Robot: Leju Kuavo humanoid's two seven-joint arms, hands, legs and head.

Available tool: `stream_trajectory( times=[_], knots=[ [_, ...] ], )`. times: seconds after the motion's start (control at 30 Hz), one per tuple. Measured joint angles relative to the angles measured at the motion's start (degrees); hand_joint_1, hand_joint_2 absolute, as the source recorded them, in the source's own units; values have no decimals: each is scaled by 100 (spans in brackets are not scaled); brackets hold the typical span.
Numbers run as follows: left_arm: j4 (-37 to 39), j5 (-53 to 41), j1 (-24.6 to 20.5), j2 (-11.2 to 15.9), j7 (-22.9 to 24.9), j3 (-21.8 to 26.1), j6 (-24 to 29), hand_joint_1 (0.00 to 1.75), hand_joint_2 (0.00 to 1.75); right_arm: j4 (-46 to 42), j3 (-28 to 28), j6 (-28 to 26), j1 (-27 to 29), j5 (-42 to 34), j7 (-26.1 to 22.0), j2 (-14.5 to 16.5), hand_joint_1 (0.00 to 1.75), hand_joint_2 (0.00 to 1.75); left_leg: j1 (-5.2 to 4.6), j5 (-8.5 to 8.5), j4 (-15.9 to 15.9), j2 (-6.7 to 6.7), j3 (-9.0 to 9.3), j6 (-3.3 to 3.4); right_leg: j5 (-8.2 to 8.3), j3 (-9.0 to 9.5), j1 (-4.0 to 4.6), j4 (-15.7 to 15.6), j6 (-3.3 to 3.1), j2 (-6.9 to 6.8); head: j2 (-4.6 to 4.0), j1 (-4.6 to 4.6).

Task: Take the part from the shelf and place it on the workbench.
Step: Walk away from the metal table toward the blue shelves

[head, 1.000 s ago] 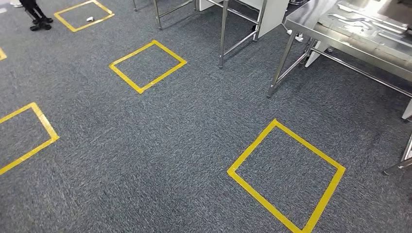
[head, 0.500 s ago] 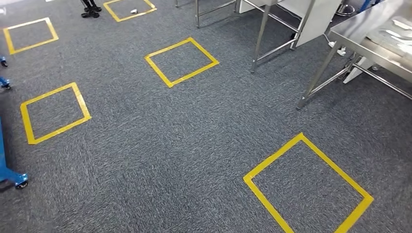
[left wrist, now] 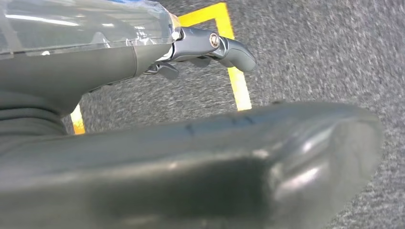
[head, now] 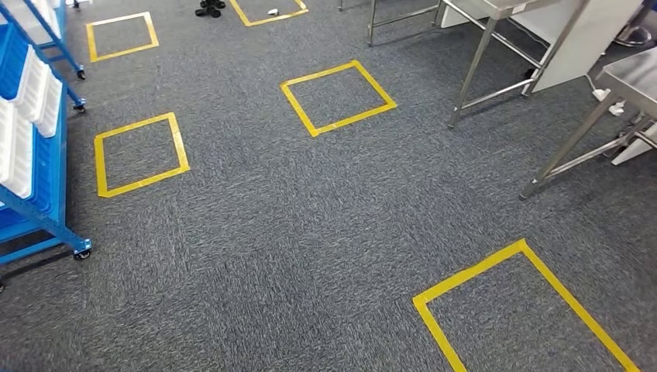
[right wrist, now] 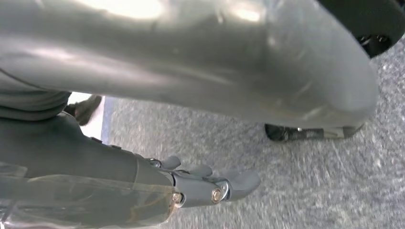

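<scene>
Carpet (head: 256, 256) under me is a coarse, grey-blue flecked pile, marked out with flat yellow tape squares (head: 338, 97), one close at my lower right and others spread further off. On my left I see the shelf (head: 35, 167), a blue metal frame on small castors carrying blue bins with white, rounded-edged containers tipped in rows; I cannot make out the part among them from here. At the upper right stand steel tables (head: 496, 46) on thin, shiny tubular legs with crossbars, a white panel leaning behind one, and the brushed corner of the workbench (head: 631, 77) cuts in at the right edge, its legs angled down to the carpet. A pair of dark shoes (head: 208, 9) shows at the top edge beside a taped square holding a small white object. At my left wrist, the left hand (left wrist: 210, 47) hangs over the carpet and a corner of yellow tape, its smooth grey thumb bulky in front, dark fingers fairly straight and loose, gripping nothing. My right hand (right wrist: 210, 186) looks the same: matt grey fingers extended together above the carpet, empty, with clear plastic wrap over the forearm cover.
</scene>
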Motion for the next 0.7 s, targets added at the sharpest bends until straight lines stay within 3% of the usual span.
stream_trajectory(
  times=[0.03, 0.1, 0.17, 0.23, 0.27, 0.3, 0.33, 0.4, 0.43, 0.47, 0.53, 0.57, 0.63, 0.7],
  knots=[
    [1, -5, 24, -3, -7, 1, 12, 0, 0, 0, 1, -6, -2, 8, -15, 1, 0, 0, 17, 5, -6, -35, -14, -42, 14, 3, -1, -13, -43, -65, 0, 0],
    [1, -14, 66, -17, -21, 1, 27, 0, 0, 0, 2, -9, 9, 16, -42, 2, 0, 0, 23, -113, 166, 148, -107, -90, 41, 22, 2, -60, -142, -199, 0, -1],
    [1, -17, 57, -26, -31, 1, 31, 0, 0, 0, 2, 3, 33, 18, -52, 3, 0, 0, 13, -459, 786, 479, -390, -103, 44, 29, 37, -84, -214, -363, 0, -2],
    [1, -17, 39, -26, -37, 0, 30, 0, 0, 0, 2, 11, 50, 20, -55, 4, 0, 0, 14, -766, 1518, 603, -718, -113, 30, 27, 89, -80, -246, -543, 0, -2],
    [1, -17, 43, -26, -38, 0, 30, 0, 0, 0, 2, 11, 53, 21, -55, 4, 0, 0, 13, -781, 1662, 623, -769, -109, 23, 30, 110, -78, -256, -628, 0, -2],
    [1, -17, 53, -25, -39, 0, 30, 0, 0, 0, 2, 11, 50, 21, -55, 5, 0, 0, 11, -684, 1561, 645, -697, -95, 16, 37, 128, -77, -263, -706, 0, -2],
    [1, -18, 61, -24, -39, 1, 30, 0, 0, 0, 2, 11, 46, 22, -55, 6, 0, 0, 4, -510, 1243, 688, -516, -70, 7, 50, 143, -77, -266, -779, 0, -2],
    [-1, -18, 53, -18, -41, -1, 30, 0, 0, 1, 3, 11, 40, 22, -57, 13, 0, 0, -44, -209, 427, 916, -76, 9, -16, 78, 173, -73, -253, -909, 0, -2],
    [-1, -17, 41, -16, -43, -1, 30, 0, 0, 1, 3, 11, 39, 22, -59, 16, 0, 0, -73, -141, 170, 1002, 55, 48, -26, 86, 183, -70, -233, -965, 0, -2],
    [-1, -17, 36, -15, -45, -1, 30, 0, 0, 1, 4, 11, 34, 22, -60, 19, 0, 0, -101, -126, 48, 1051, 103, 79, -34, 91, 189, -67, -211, -1018, 0, -2],
    [-1, -17, 55, -8, -47, 0, 34, 0, 0, 2, 4, 14, 8, 26, -62, 25, 0, 0, -120, -106, 8, 951, 91, 124, -41, 106, 187, -75, -162, -1112, 0, -2],
    [-1, -17, 75, -4, -46, 1, 38, 0, 0, 2, 5, 16, -6, 31, -61, 27, 0, 0, -108, -80, -32, 898, 105, 143, -60, 117, 179, -62, -133, -1085, 0, -2],
    [-1, -22, 83, 1, -42, 1, 44, 0, 0, 2, 6, 18, -6, 43, -56, 28, 0, 0, -71, -21, -115, 788, 140, 186, -257, 20, 161, 191, -72, -830, 0, -1],
    [-2, -30, 56, 7, -41, 1, 47, 0, 0, 7, 7, 19, 19, 65, -19, 28, 0, 0, -58, 7, -134, 666, 129, 209, -627, -301, 126, 860, -36, -526, 0, 0]
  ],
)
